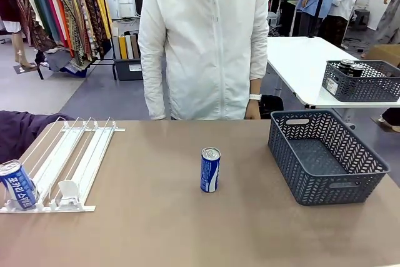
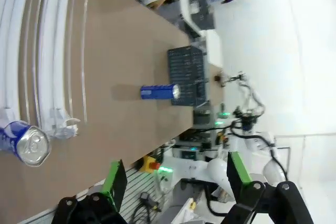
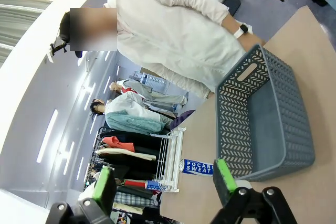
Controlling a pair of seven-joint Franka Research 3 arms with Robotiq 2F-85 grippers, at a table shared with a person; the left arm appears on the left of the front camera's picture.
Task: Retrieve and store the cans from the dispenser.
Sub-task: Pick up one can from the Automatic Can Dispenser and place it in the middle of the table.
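Can [image 1: 210, 170] on brown table [image 1: 150, 236], garment racks [image 1: 62, 4]

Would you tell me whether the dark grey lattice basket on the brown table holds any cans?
Empty: the dark grey lattice basket shows a bare floor in front and right wrist views.

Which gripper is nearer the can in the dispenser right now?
Left. The left gripper is close to that Pocari Sweat can, just off the dispenser's front end. The right gripper is beside the grey basket, across the table from it.
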